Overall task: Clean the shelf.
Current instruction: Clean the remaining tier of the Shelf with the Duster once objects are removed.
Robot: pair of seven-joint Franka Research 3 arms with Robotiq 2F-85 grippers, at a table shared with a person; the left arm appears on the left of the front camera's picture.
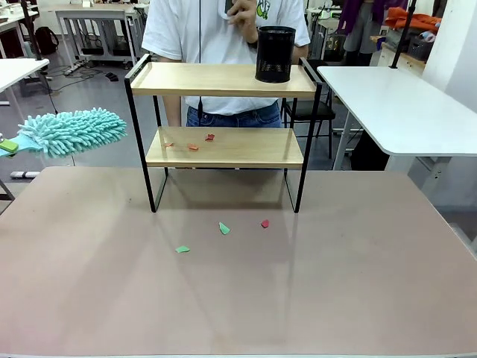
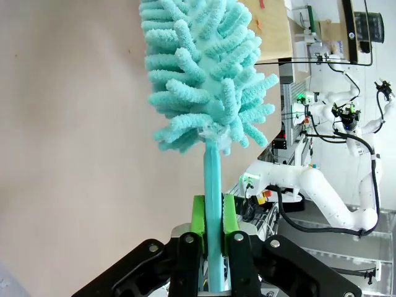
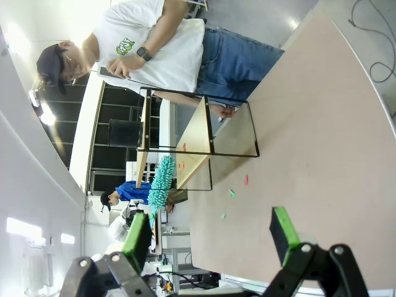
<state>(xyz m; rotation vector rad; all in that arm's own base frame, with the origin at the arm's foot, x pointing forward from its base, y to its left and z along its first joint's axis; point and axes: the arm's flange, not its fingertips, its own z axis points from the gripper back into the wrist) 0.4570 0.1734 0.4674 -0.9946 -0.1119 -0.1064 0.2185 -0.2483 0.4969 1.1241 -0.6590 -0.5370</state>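
The shelf [image 1: 223,80] stands mid-table, two wooden boards in a black frame. Red and orange paper scraps [image 1: 193,146] lie on its lower board. A teal fluffy duster [image 1: 74,131] hovers left of the shelf, level with the lower board and apart from it. My left gripper [image 2: 213,213] is shut on the duster's handle [image 2: 212,185], and its green pad shows at the front view's left edge [image 1: 6,146]. My right gripper [image 3: 210,235] is open and holds nothing, well back from the shelf [image 3: 198,130], looking across the table.
A black mesh cup [image 1: 275,54] stands on the top board's right end. Green and red scraps [image 1: 223,228] lie on the table [image 1: 358,283] in front of the shelf. A person [image 1: 216,30] stands behind it. A white table [image 1: 402,104] is at the right.
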